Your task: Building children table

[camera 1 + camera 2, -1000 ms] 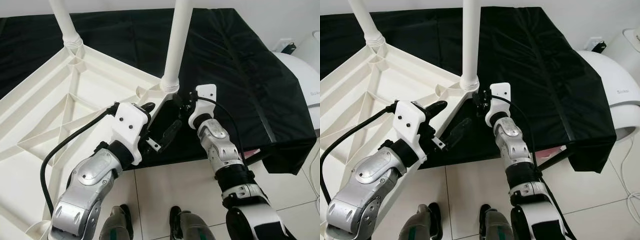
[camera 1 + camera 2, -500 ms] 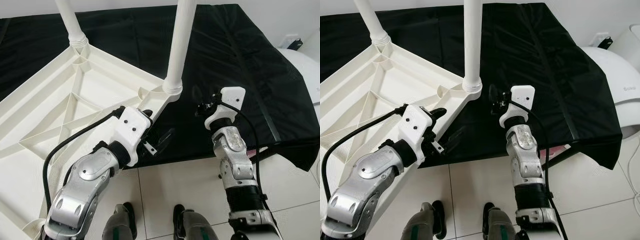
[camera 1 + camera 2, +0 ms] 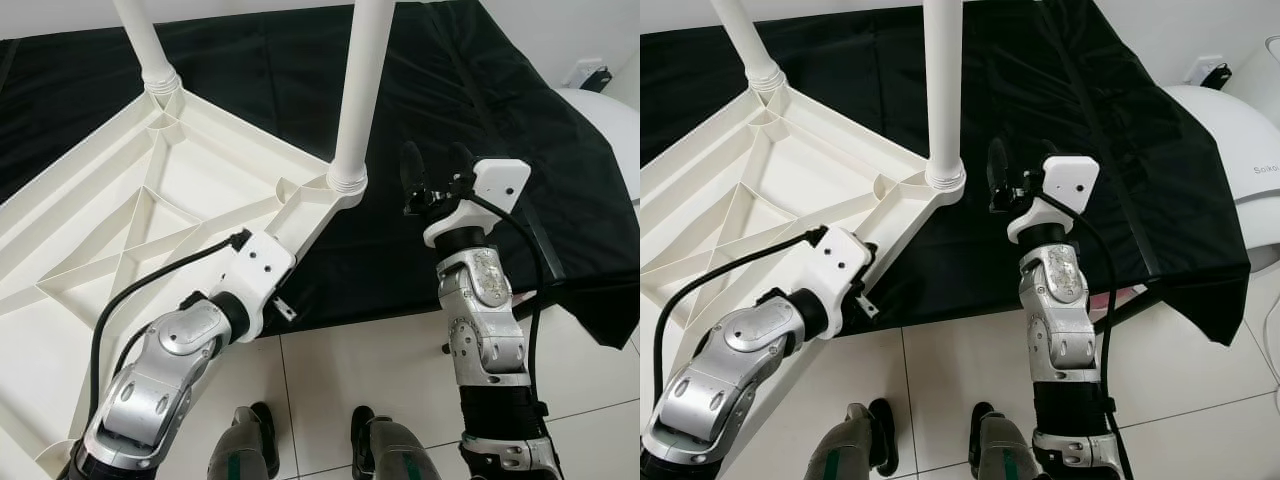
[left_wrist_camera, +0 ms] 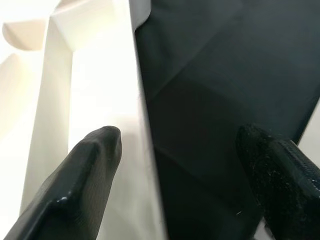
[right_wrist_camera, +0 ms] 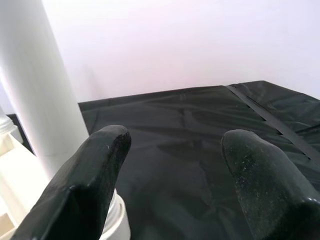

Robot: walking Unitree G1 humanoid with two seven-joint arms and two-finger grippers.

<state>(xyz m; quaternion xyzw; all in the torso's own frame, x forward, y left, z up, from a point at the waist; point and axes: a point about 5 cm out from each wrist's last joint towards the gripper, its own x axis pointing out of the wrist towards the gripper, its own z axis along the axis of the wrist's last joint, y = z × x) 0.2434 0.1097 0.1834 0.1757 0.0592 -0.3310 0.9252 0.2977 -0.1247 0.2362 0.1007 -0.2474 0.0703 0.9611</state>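
White children table top [image 3: 120,230] upside down on black-covered table [image 3: 480,110], two legs [image 3: 358,90] standing up. Left tool [image 4: 175,165] spread wide, straddling tabletop edge near leg socket. Right tool [image 3: 432,172] raised beside leg, fingers apart, holding nothing.

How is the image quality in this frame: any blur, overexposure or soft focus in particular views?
Left and right eye views: sharp, evenly lit, no motion blur. Left wrist view: the upturned white plastic tabletop is blown out, its ribs nearly lost, and the left gripper fingers look soft. Right wrist view: the right gripper fingers are fairly sharp, and the white leg merges with the bright wall.
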